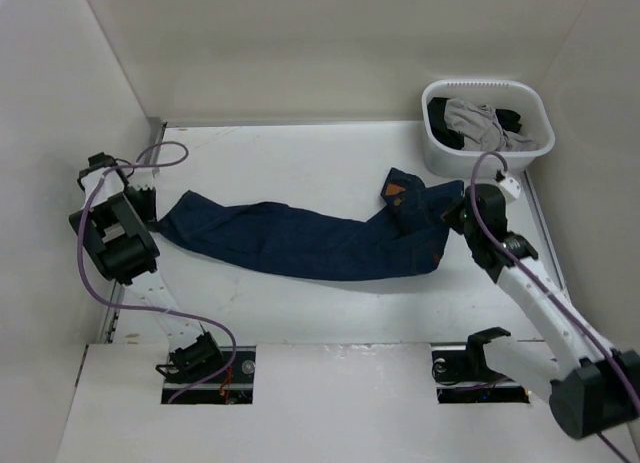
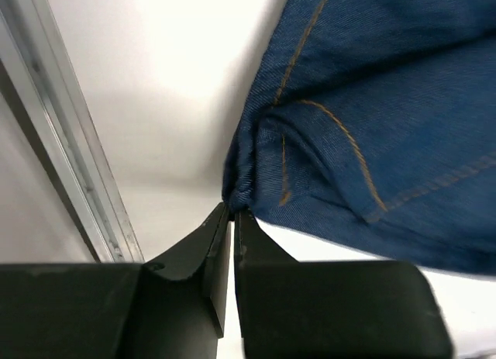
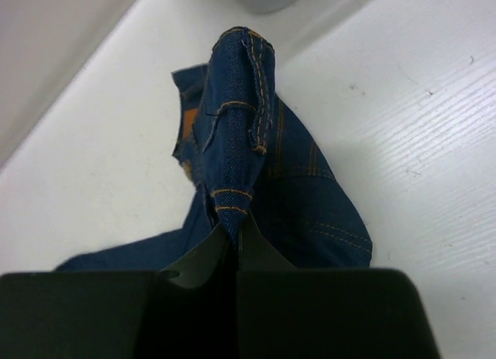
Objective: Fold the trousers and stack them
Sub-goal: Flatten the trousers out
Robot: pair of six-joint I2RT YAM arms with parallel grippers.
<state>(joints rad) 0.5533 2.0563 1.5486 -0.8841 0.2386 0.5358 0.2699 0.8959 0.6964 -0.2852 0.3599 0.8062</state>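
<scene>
Left gripper (image 2: 232,213): jaws pinched shut on the hem corner of the dark navy-blue denim trousers (image 1: 300,241), at the left side of the white table (image 1: 280,168).

Right gripper (image 3: 235,236): jaws clamped on a bunched fold of the waistband, near the white plastic basket (image 1: 487,85).

Judgement: the step in hand is drawing the garment out lengthwise before the fold. To do it well, both grips should hold while the arms pull evenly apart. The cloth should stay low over the table so that the legs settle flat, one upon the other. The left grip takes only a thin edge and may slip under a hard tug.

Condition of trousers: stretched across the table from left to right, narrow at the hem and broader at the waist. The middle is rumpled. Orange stitching and a small tan patch (image 1: 397,191) are visible.
</scene>
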